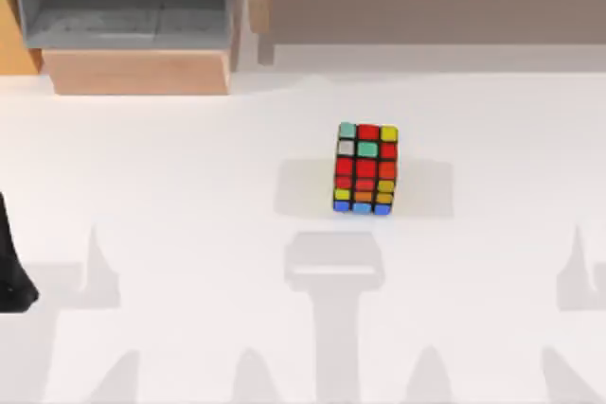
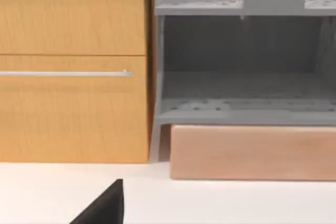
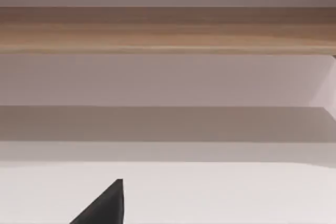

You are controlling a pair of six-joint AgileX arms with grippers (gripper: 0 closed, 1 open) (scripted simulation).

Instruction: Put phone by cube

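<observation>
One task thing shows: the black-edged puzzle cube with coloured stickers, standing mid white tabletop, well to the right of my left arm's fingers at the left edge. Their spread I cannot tell. The phone's place is likewise unknown.

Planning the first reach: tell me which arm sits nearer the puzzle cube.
Cannot be told. Part of the left arm shows at the table's left edge, well left of the puzzle cube and nearer the front. The right arm's position by the cube cannot be told.
</observation>
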